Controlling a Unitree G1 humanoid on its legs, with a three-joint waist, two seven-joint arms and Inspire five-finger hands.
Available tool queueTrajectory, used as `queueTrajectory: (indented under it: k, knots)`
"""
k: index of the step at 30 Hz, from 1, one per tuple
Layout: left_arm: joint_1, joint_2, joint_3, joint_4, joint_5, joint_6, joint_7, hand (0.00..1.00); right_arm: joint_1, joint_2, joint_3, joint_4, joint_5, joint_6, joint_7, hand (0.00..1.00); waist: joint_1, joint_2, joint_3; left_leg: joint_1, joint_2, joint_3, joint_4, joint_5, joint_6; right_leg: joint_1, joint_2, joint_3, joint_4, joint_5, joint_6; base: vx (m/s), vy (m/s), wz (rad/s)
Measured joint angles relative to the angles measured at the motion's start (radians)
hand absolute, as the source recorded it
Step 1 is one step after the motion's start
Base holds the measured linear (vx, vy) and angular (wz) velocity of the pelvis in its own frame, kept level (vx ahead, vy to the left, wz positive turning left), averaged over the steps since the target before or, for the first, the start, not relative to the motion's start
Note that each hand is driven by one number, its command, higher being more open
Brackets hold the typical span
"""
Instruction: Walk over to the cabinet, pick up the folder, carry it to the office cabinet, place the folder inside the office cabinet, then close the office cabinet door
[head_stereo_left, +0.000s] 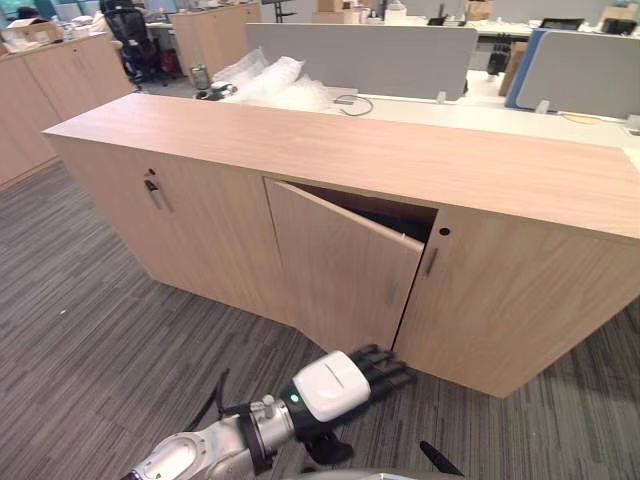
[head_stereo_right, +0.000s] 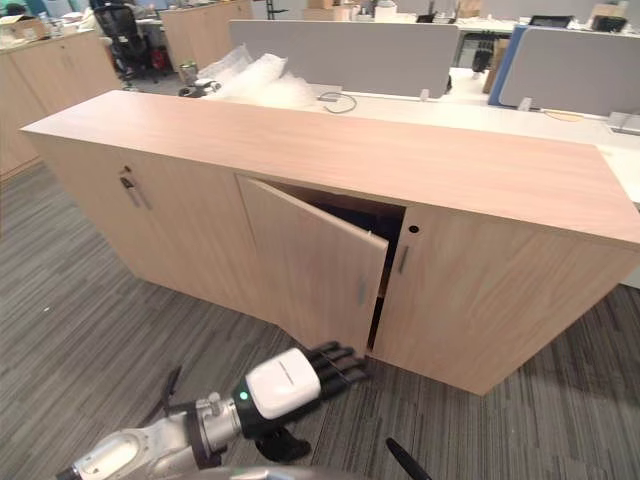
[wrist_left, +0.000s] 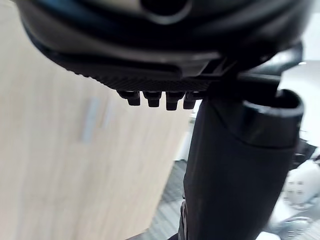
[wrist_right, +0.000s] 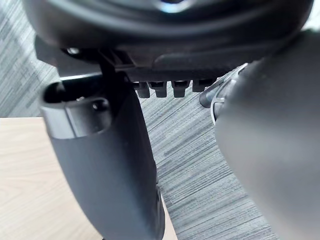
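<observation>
Stretching straight, empty fingers (head_stereo_left: 388, 368) toward the cabinet's (head_stereo_left: 520, 290) half-open middle door (head_stereo_left: 340, 265), the left hand (head_stereo_left: 338, 386) is hovering by its lower edge (folder probably lying inside, hidden in the dark); only closing is remaining, right hand (wrist_right: 170, 35) hanging open, empty.

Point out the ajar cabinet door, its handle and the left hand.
cabinet door (head_stereo_left: 335, 265): left eye view, panel centre.
door handle (head_stereo_left: 391, 293): left eye view, bar's middle.
left hand (head_stereo_left: 332, 385): left eye view, white back cover.

No readable text, label, number or sign on office cabinet (head_stereo_left: 400, 150), door (head_stereo_left: 340, 270), left hand (head_stereo_left: 335, 385).
</observation>
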Motion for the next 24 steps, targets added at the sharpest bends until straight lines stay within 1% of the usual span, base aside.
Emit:
queueTrajectory:
  k: [1, 4, 5, 7, 8, 10, 11, 12, 13, 14, 15, 16, 17, 18, 19, 20, 21, 22, 23, 24]
  knots:
    - [-0.003, 0.000, -0.002, 0.000, 0.006, -0.002, 0.000, 1.00, 0.000, -0.002, 0.005, 0.001, 0.000, -0.002, -0.002, 1.00, -0.001, 0.001, -0.001, 0.002, 0.000, 0.001, 0.000, -0.001, 0.000, 0.002, 0.000, 0.000, -0.002, 0.006, 0.001, 0.03, -0.049, -0.03]
    - [-0.025, -0.001, -0.002, 0.002, 0.038, 0.020, 0.008, 1.00, -0.004, -0.011, 0.043, 0.002, -0.001, -0.008, -0.013, 1.00, -0.010, 0.005, -0.005, 0.005, 0.009, 0.002, 0.000, -0.002, 0.000, 0.008, 0.006, 0.000, -0.012, 0.015, 0.014, 0.05, -0.071, -0.03]
    - [-0.039, -0.010, -0.002, 0.009, 0.039, 0.031, 0.021, 1.00, -0.008, -0.011, 0.055, 0.002, -0.001, -0.008, -0.016, 1.00, -0.011, 0.005, -0.005, 0.007, 0.013, 0.001, 0.000, -0.001, 0.001, 0.014, 0.012, -0.001, -0.022, 0.016, 0.016, 0.06, -0.082, -0.01]
    - [-0.054, -0.058, 0.001, 0.049, 0.040, 0.051, 0.049, 1.00, -0.012, -0.011, 0.076, 0.002, -0.001, -0.009, -0.019, 1.00, -0.019, -0.002, -0.002, 0.022, 0.016, 0.001, 0.000, -0.003, -0.001, 0.036, 0.019, -0.003, -0.036, 0.016, 0.017, 0.06, -0.073, -0.02]
    - [-0.054, -0.095, 0.006, 0.082, 0.040, 0.062, 0.063, 1.00, -0.012, -0.009, 0.081, 0.002, -0.001, -0.009, -0.019, 1.00, -0.023, -0.005, -0.005, 0.025, 0.018, 0.002, 0.000, -0.005, -0.005, 0.040, 0.024, -0.002, -0.038, 0.015, 0.016, 0.05, -0.063, -0.07]
    - [-0.032, -0.227, 0.047, 0.182, 0.037, 0.089, 0.066, 1.00, -0.015, -0.004, 0.090, 0.001, 0.000, -0.010, -0.019, 1.00, -0.025, -0.013, -0.002, 0.026, 0.028, 0.015, 0.000, -0.008, -0.010, 0.036, 0.032, 0.009, -0.041, 0.013, 0.011, 0.04, -0.059, -0.16]
    - [-0.019, -0.266, 0.066, 0.208, 0.031, 0.096, 0.057, 1.00, -0.015, -0.004, 0.094, 0.001, 0.000, -0.011, -0.019, 1.00, -0.026, -0.016, -0.001, 0.027, 0.031, 0.018, 0.000, -0.009, -0.011, 0.035, 0.035, 0.014, -0.042, 0.013, 0.011, 0.02, -0.036, -0.24]
    - [0.016, -0.350, 0.125, 0.266, -0.020, 0.110, 0.023, 1.00, -0.015, 0.000, 0.093, 0.000, -0.001, -0.011, -0.021, 1.00, -0.028, -0.025, 0.001, 0.029, 0.037, 0.028, 0.000, -0.013, -0.016, 0.031, 0.039, 0.027, -0.043, 0.012, 0.010, 0.01, -0.024, -0.30]
    - [0.050, -0.416, 0.185, 0.312, -0.056, 0.121, 0.008, 1.00, -0.014, 0.004, 0.092, 0.000, -0.001, -0.011, -0.021, 1.00, -0.028, -0.028, 0.000, 0.032, 0.043, 0.043, 0.001, -0.018, -0.023, 0.027, 0.041, 0.041, -0.043, 0.011, 0.008, 0.01, -0.012, -0.48]
    - [0.089, -0.496, 0.267, 0.380, -0.173, 0.148, -0.022, 1.00, -0.013, 0.009, 0.088, -0.001, -0.001, -0.011, -0.024, 1.00, -0.027, -0.036, -0.004, 0.036, 0.052, 0.067, 0.003, -0.023, -0.029, 0.018, 0.049, 0.065, -0.043, 0.010, 0.004, 0.01, -0.003, -0.50]
    - [0.101, -0.530, 0.310, 0.420, -0.250, 0.168, -0.035, 1.00, -0.012, 0.013, 0.079, -0.001, -0.003, -0.009, -0.026, 1.00, -0.026, -0.040, -0.005, 0.039, 0.057, 0.077, 0.006, -0.026, -0.033, 0.014, 0.053, 0.080, -0.043, 0.011, 0.002, 0.01, -0.013, -0.62]
    - [0.110, -0.594, 0.426, 0.528, -0.379, 0.215, -0.053, 1.00, -0.008, 0.020, 0.060, -0.004, -0.006, -0.006, -0.030, 1.00, -0.025, -0.046, -0.009, 0.034, 0.074, 0.103, 0.023, -0.041, -0.039, 0.002, 0.063, 0.107, -0.040, 0.014, -0.007, 0.01, -0.024, -0.50]
    - [0.107, -0.607, 0.468, 0.569, -0.447, 0.241, -0.060, 1.00, -0.007, 0.024, 0.045, -0.005, -0.010, -0.004, -0.030, 1.00, -0.025, -0.051, -0.005, 0.026, 0.083, 0.114, 0.054, -0.058, -0.041, 0.000, 0.066, 0.117, -0.038, 0.016, -0.010, -0.01, -0.055, -0.63]
    - [0.100, -0.628, 0.565, 0.657, -0.552, 0.283, -0.066, 1.00, -0.005, 0.033, 0.006, -0.007, -0.011, -0.003, -0.029, 1.00, -0.025, -0.056, 0.007, -0.014, 0.117, 0.131, 0.174, -0.123, -0.046, 0.001, 0.074, 0.141, -0.036, 0.020, -0.017, -0.02, -0.054, -0.59]
    - [0.103, -0.641, 0.646, 0.720, -0.677, 0.325, -0.069, 1.00, 0.000, 0.035, -0.044, -0.009, -0.020, -0.002, -0.029, 1.00, -0.026, -0.043, 0.018, -0.071, 0.169, 0.137, 0.336, -0.208, -0.052, 0.001, 0.098, 0.162, -0.032, 0.023, -0.021, -0.03, -0.071, -0.59]
    - [0.107, -0.651, 0.678, 0.743, -0.756, 0.339, -0.070, 1.00, 0.004, 0.033, -0.068, -0.011, -0.022, -0.002, -0.029, 1.00, -0.025, -0.032, 0.023, -0.096, 0.195, 0.137, 0.407, -0.243, -0.054, 0.001, 0.115, 0.172, -0.032, 0.023, -0.025, -0.02, -0.041, -0.55]
    - [0.117, -0.662, 0.737, 0.780, -0.940, 0.363, -0.074, 1.00, 0.009, 0.030, -0.108, -0.013, -0.039, 0.001, -0.031, 1.00, -0.020, -0.011, 0.037, -0.138, 0.239, 0.119, 0.512, -0.294, -0.053, -0.001, 0.143, 0.193, -0.032, 0.022, -0.030, -0.02, -0.031, -0.39]
    - [0.124, -0.665, 0.773, 0.791, -0.999, 0.372, -0.073, 1.00, 0.013, 0.029, -0.115, -0.016, -0.042, 0.004, -0.033, 1.00, -0.016, -0.003, 0.042, -0.155, 0.251, 0.100, 0.544, -0.307, -0.050, -0.005, 0.152, 0.201, -0.031, 0.022, -0.031, -0.03, 0.000, -0.40]
    - [0.145, -0.683, 0.842, 0.789, -1.128, 0.379, -0.074, 1.00, 0.024, 0.020, -0.107, -0.030, -0.044, 0.010, -0.041, 1.00, -0.011, 0.003, 0.050, -0.186, 0.251, 0.033, 0.582, -0.316, -0.051, -0.025, 0.159, 0.217, -0.017, 0.022, -0.033, -0.05, 0.023, -0.37]
    - [0.159, -0.711, 0.909, 0.776, -1.205, 0.376, -0.058, 1.00, 0.029, 0.015, -0.067, -0.030, -0.055, 0.018, -0.049, 1.00, -0.002, 0.002, 0.053, -0.213, 0.229, -0.069, 0.593, -0.316, -0.052, -0.067, 0.160, 0.240, 0.010, 0.020, -0.036, -0.06, 0.038, -0.40]
